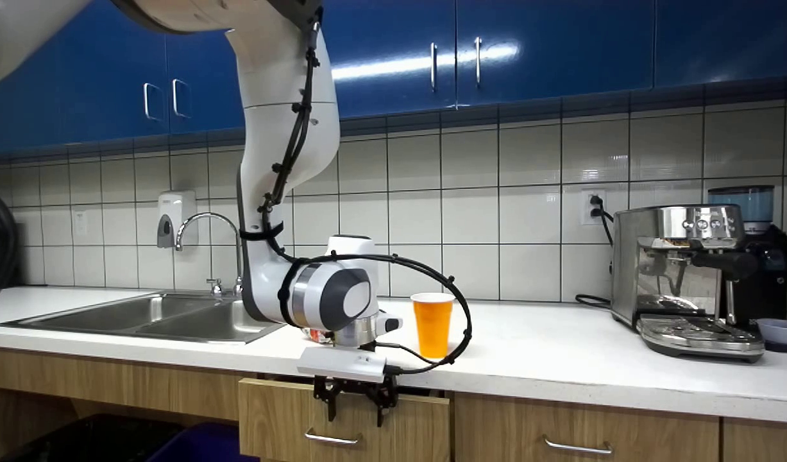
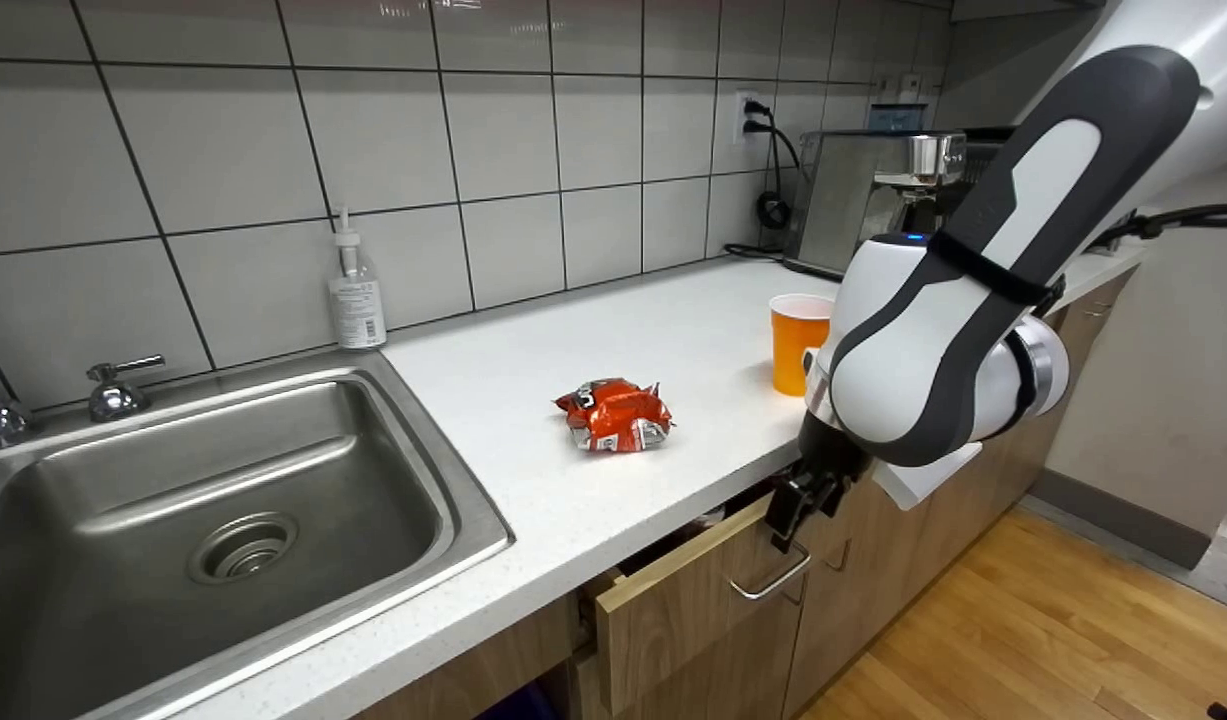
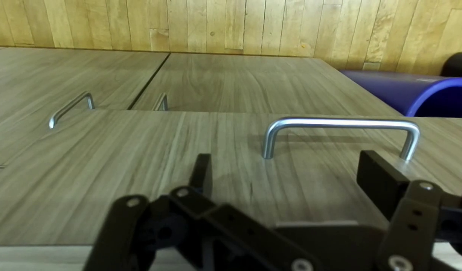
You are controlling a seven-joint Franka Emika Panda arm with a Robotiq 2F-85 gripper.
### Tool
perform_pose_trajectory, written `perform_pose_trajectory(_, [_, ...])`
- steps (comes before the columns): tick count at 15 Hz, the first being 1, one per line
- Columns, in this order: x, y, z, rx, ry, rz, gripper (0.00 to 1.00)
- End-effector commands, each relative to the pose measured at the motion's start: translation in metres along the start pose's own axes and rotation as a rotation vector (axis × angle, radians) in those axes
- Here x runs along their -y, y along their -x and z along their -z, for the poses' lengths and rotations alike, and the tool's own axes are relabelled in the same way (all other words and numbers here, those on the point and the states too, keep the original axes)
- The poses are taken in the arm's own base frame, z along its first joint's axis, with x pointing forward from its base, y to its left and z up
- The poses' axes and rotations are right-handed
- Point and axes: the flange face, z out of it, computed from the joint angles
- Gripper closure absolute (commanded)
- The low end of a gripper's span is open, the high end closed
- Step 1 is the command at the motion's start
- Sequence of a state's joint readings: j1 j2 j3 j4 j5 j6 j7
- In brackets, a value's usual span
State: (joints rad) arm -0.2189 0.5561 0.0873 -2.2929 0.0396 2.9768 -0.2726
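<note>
My gripper (image 1: 355,420) points down in front of a partly open wooden drawer (image 1: 271,414), with its fingers apart and nothing between them. In the wrist view the fingers (image 3: 286,156) stand over the drawer front (image 3: 140,177), with the metal handle (image 3: 340,122) just beyond the fingertips. In an exterior view the fingertips (image 2: 785,530) are close to the drawer's handle (image 2: 773,580); whether they touch the drawer front I cannot tell. An orange cup (image 2: 799,345) stands upright on the counter behind the gripper. A red crumpled snack bag (image 2: 618,415) lies on the counter, mostly hidden in an exterior view (image 1: 316,335).
A steel sink (image 1: 143,333) is set into the white counter (image 2: 573,340). A soap bottle (image 2: 357,300) stands by it. A coffee machine (image 1: 682,276) stands at the counter's far end. A purple bin (image 3: 396,86) is below the counter. Blue cabinets (image 1: 393,58) hang above.
</note>
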Motion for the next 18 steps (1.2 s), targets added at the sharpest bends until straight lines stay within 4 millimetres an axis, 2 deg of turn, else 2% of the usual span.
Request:
perform_pose_trajectory(1, [0.001,-0.003,0.018,-0.028,-0.003,-0.006,0.0])
perform_pose_trajectory(8, [0.0,0.037,0.054,-0.018,0.007,-0.064,0.0])
perform_pose_trajectory(18, [0.004,0.112,0.109,0.032,0.025,-0.189,0.0])
